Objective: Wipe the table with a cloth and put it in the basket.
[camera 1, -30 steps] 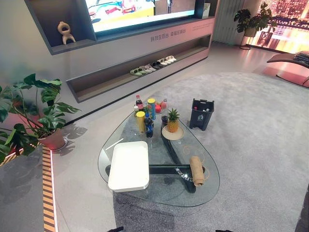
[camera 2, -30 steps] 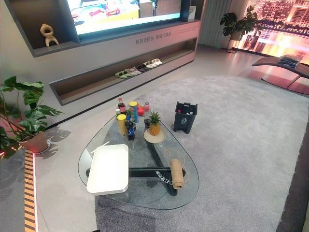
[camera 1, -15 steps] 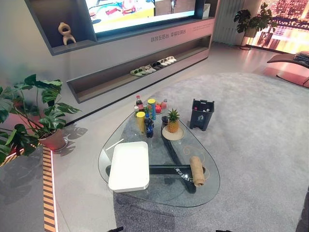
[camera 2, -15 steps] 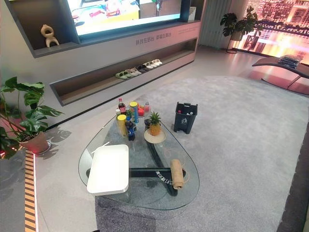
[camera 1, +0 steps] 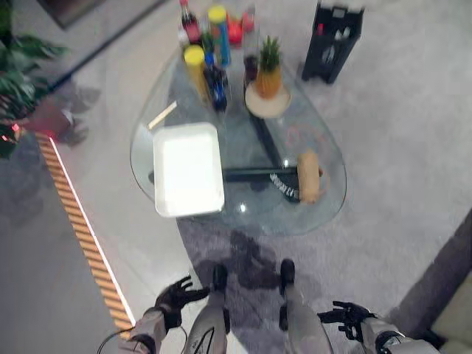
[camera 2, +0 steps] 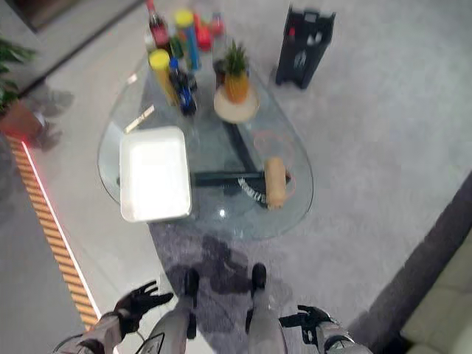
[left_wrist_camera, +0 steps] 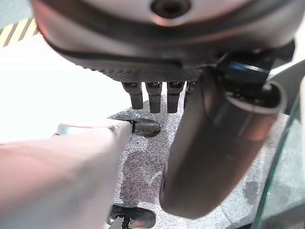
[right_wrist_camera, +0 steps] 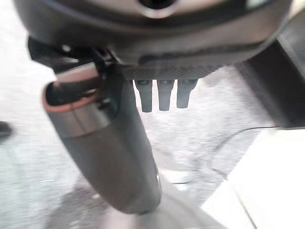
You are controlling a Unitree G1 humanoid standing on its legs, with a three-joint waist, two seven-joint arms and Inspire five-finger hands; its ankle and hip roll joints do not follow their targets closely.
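Glass table point(camera 1: 184, 96): standing ahead, unwiped.
Dark basket point(camera 1: 335, 37): sitting on carpet beyond.
Rolled tan cloth point(camera 1: 310, 175): lying near right edge; step closer first.
Left hand point(camera 1: 175, 296), right hand point(camera 1: 345, 318): hanging low, fingers relaxed, empty.

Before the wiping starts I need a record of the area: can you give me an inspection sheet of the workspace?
Surface: glass table, rounded, standing on grey carpet.
Job's things: rolled tan cloth lies on the table's right side, untouched; dark basket stands on the carpet beyond the table.
Clutter: white tray on the table's left half; pineapple on a round plate; bottles and cans grouped at the far end.
Hands: left hand and right hand both low beside the body, fingers relaxed, holding nothing.
Cables: thin black wires near the arms.
Surroundings: potted plant at far left; striped floor strip along the left.
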